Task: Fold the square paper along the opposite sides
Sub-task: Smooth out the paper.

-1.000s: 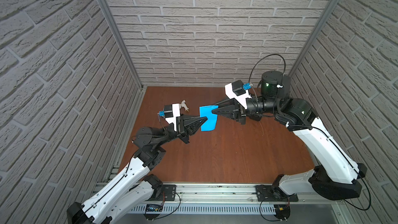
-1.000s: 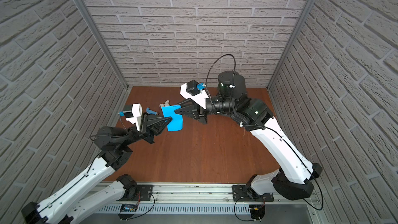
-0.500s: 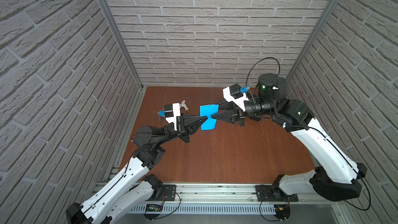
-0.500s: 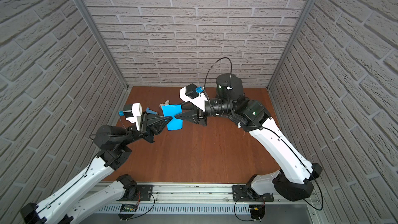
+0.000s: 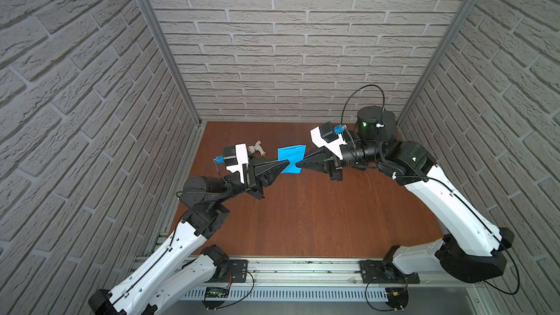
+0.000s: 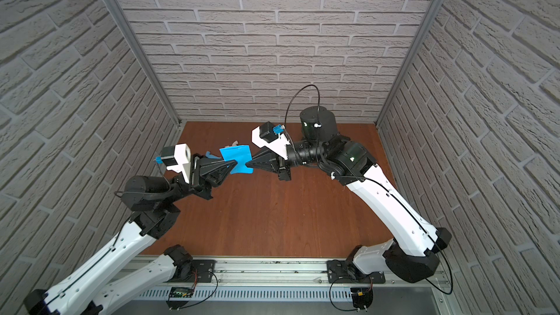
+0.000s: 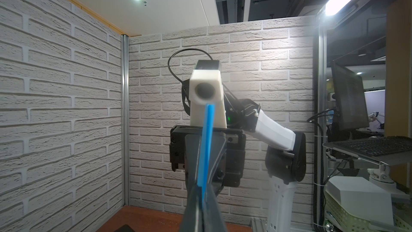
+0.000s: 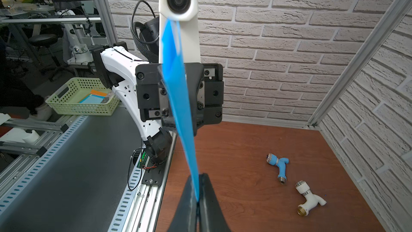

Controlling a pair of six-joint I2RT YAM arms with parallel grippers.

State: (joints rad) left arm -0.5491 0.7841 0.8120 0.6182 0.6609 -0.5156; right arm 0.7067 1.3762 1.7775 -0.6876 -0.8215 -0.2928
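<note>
The paper point(image 5: 291, 154) hangs edge-up above the tabletop point(image 5: 303, 216), near the middle in both top views. The left tool point(image 5: 287, 164) pinches it from 8 o'clock. The right tool point(image 5: 298, 164) is clamped on it from 3 o'clock, tips nearly meeting.

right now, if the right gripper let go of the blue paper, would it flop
Probably not floppy, though the square paper twists along its span between the left gripper and right gripper. Likely light: thin edge-on, held aloft by two fingertip pinches. It would likely stay upright from one grip.
</note>
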